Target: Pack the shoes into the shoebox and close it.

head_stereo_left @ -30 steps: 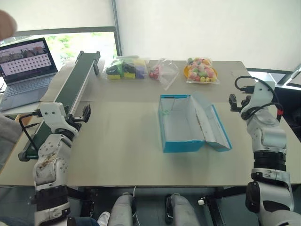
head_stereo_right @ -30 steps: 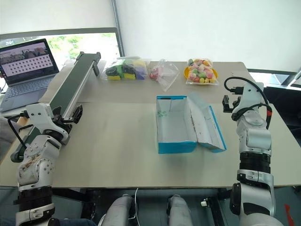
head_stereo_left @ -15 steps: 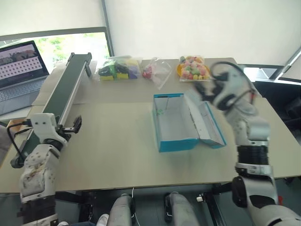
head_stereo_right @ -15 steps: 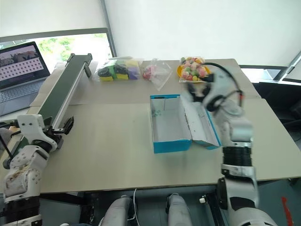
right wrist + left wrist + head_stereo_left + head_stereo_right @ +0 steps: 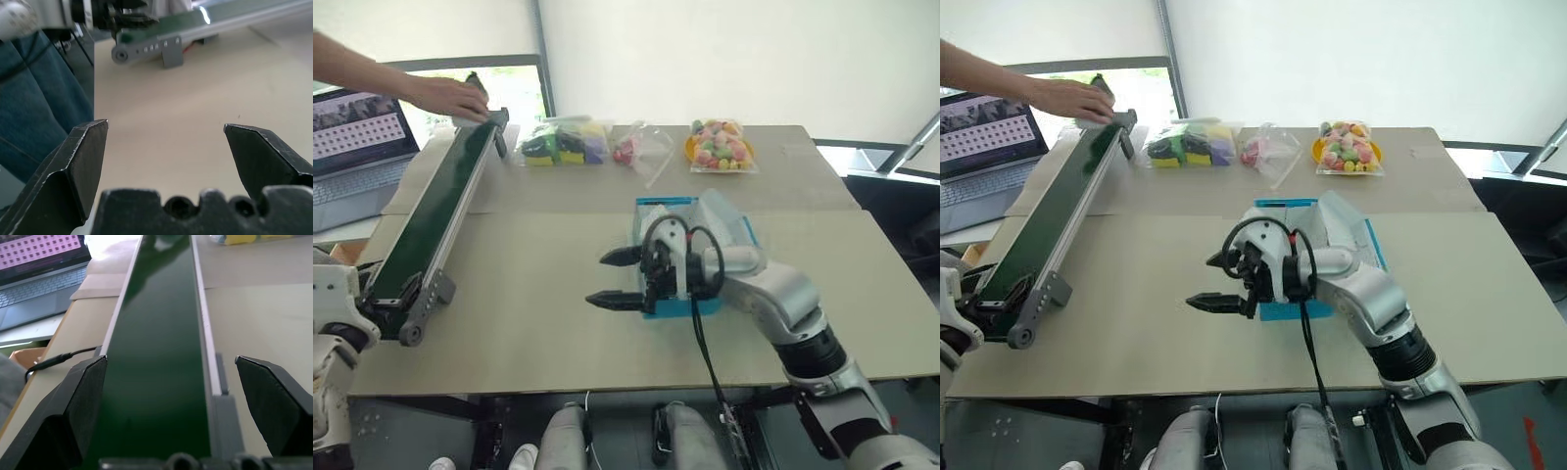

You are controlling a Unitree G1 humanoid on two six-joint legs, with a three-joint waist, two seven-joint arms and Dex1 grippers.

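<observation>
- The shoebox [image 5: 737, 231] sits open on the table [image 5: 538, 323], a little right of the middle, its blue walls and white inside partly hidden behind the right forearm; the lid leans out on the box's right side.
- The right gripper [image 5: 615, 278] reaches across in front of the box toward the robot's left, hanging over bare tabletop just beside the box's near left corner.
- Its two black fingers [image 5: 85, 161] stand wide apart with nothing between them; the right wrist view looks past them at plain tabletop.
- The left gripper [image 5: 171, 406] is at the left edge of the table, at the near end of the conveyor belt [image 5: 435, 211].
- Its fingers [image 5: 80, 404] are spread wide and empty too, and the left wrist view looks straight along the dark green belt between them.
- The belt runs on a slant from the near left edge of the table to its far left part.
- A person's hand [image 5: 450, 96] rests on the far end of the belt.
- A laptop [image 5: 357, 147] with its screen lit stands open to the left of the belt, off the main tabletop.
- Along the far edge of the table lie three clear bags: one with yellow, purple and dark pieces [image 5: 560, 142], a smaller one with red bits [image 5: 636, 149], and one full of pale coloured pieces on something yellow [image 5: 718, 145].
- All three bags are well apart from the box and from both grippers.
</observation>
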